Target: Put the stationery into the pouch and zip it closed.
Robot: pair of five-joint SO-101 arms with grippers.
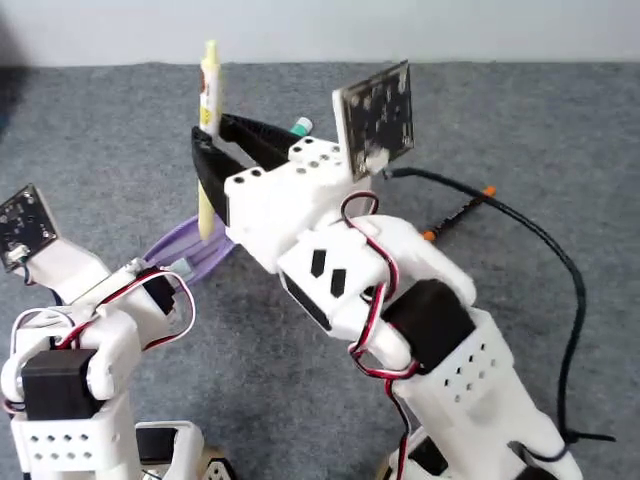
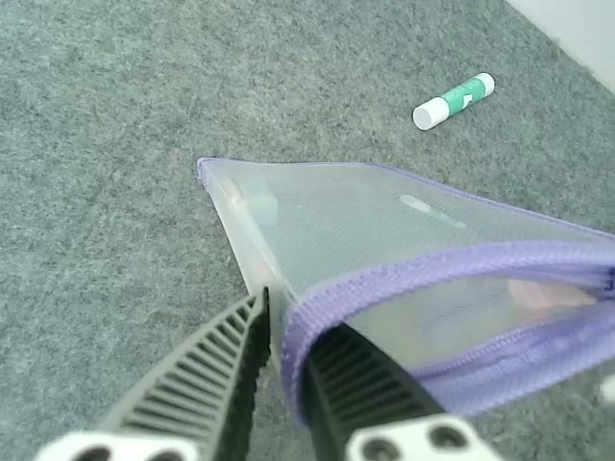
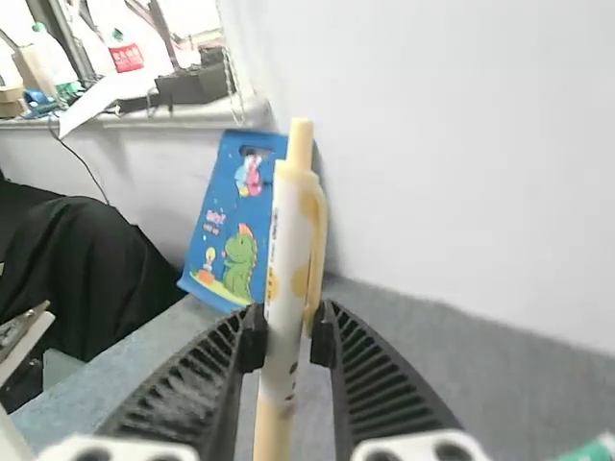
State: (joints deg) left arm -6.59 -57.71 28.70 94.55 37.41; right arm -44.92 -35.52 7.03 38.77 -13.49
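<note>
Left gripper (image 2: 286, 322): fingers (image 2: 216, 379) pressed onto the purple zip edge of the pouch (image 2: 384, 221), pinching it at one end. Pouch is clear w/ purple trim and is held up over the grey counter (image 1: 560, 130) at the left side, in front of the left arm. The zip edge in the grip is lifted. Faint shapes show through the clear wall, not identifiable. Right gripper (image 3: 286, 320): fingers (image 3: 187, 394) closed on a yellow pen (image 3: 288, 221), held approx. upright, w/ both ends sticking out past the grip. In the high view the pen's lower end sits just above the pouch's purple edge; contact cannot be told. Glue stick (image 2: 454, 101), green and white, lies flat on the counter beyond the pouch, apart from it and from both grippers. Second pen (image 1: 458, 213), dark w/ orange ends, lies on the counter to the right of the right arm, well apart from the pouch. Behind the counter, a blue dinosaur-print item (image 3: 231, 240) stands against the wall
</note>
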